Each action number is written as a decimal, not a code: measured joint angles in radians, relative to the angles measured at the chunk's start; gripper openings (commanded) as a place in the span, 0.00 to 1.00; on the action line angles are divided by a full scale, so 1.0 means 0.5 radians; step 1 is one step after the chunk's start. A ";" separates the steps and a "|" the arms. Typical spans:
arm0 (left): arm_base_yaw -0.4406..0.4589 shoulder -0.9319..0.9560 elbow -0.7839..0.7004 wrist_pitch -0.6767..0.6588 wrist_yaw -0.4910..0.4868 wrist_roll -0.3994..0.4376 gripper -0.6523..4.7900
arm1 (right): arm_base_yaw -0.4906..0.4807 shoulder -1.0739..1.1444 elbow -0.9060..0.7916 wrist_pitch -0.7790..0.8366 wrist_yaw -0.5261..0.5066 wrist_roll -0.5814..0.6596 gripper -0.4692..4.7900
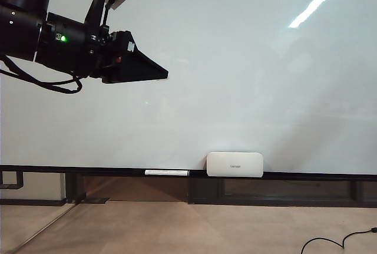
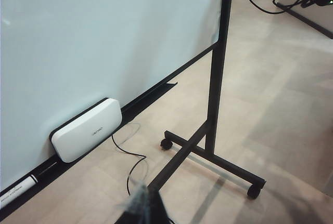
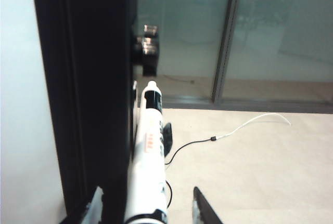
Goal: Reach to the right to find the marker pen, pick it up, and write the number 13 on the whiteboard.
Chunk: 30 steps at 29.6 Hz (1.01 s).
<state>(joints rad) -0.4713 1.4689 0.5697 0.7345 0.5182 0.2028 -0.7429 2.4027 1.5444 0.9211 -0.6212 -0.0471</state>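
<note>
Between the right pincer's (image 3: 148, 206) spread fingers, the marker pen (image 3: 147, 151) points lengthwise away.

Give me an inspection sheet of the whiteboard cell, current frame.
Surface: whiteboard blank, no strokes seen; light glare only.
Job's things: marker pen beside the black frame post, between the right gripper's fingers, not clamped.
Clutter: white box and thin white stick on the bottom rail.
Grippers: right gripper open around the pen; left gripper raised before the board's upper left, jaws shut.
Cables: floor cable by the box; second cable past the pen.
Surroundings: wheeled stand, glass partitions.
</note>
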 measured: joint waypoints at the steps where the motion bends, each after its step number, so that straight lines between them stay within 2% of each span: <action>1: 0.000 0.000 0.000 0.005 0.001 0.000 0.11 | 0.000 0.000 0.000 0.002 0.000 -0.002 0.51; 16: 0.000 0.000 0.000 0.006 -0.001 0.000 0.11 | 0.026 0.000 0.005 0.016 0.037 -0.013 0.48; 20: 0.000 0.000 0.000 0.006 -0.007 0.000 0.11 | 0.052 0.000 0.006 0.021 0.041 -0.022 0.41; 25: 0.000 0.000 0.000 0.006 -0.009 0.000 0.11 | 0.054 0.000 0.007 0.030 0.124 -0.054 0.39; 26: 0.000 0.000 0.000 0.006 -0.009 0.000 0.11 | 0.056 0.000 0.007 0.031 0.140 -0.056 0.29; 27: 0.000 0.000 0.000 0.006 -0.009 0.000 0.11 | 0.056 0.000 0.007 0.031 0.153 -0.058 0.14; 28: 0.000 0.000 0.000 0.006 -0.008 0.000 0.11 | 0.056 0.000 0.007 0.031 0.156 -0.059 0.07; 30: 0.000 0.000 0.000 0.006 -0.009 0.000 0.11 | 0.058 0.001 0.007 0.030 0.166 -0.079 0.09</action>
<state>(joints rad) -0.4713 1.4689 0.5697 0.7376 0.5137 0.2028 -0.7139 2.4031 1.5478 0.9360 -0.5381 -0.0864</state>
